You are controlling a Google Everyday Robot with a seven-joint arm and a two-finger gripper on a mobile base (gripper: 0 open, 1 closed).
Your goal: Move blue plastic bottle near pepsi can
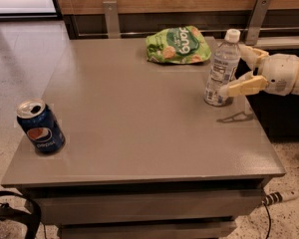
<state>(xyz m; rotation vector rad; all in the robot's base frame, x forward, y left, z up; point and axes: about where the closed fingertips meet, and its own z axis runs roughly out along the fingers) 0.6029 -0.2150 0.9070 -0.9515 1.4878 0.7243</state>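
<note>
The blue plastic bottle [222, 71], clear with a white cap and white label, stands near the right edge of the grey table [139, 113]. The pepsi can [40, 127], dark blue with a silver top, stands at the table's front left corner, far from the bottle. My gripper [233, 69] reaches in from the right at bottle height. It is open, with one finger behind the bottle and the other finger [241, 87] in front of it, its tip at the bottle's lower part.
A green snack bag [178, 45] lies at the back of the table, just left of the bottle. A wooden wall with metal brackets runs behind the table. A cable [276, 199] lies on the floor at the right.
</note>
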